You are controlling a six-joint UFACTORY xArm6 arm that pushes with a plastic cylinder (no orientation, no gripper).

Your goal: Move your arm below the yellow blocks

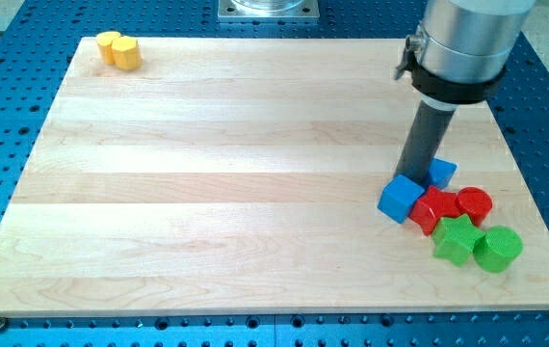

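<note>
Two yellow blocks sit touching at the board's top left corner: a yellow cylinder (109, 42) behind and a yellow block (126, 54) in front. My tip (415, 177) is far away at the view's right. It stands just behind a blue cube (401, 199) and left of a second blue block (441, 173), touching or nearly touching both. The tip's very end is partly hidden behind the blue cube.
A cluster lies at the lower right: a red block (435, 208), a red cylinder (474, 203), a green star-like block (455, 239) and a green cylinder (497, 248). The wooden board (207, 173) lies on a blue perforated table (5, 106).
</note>
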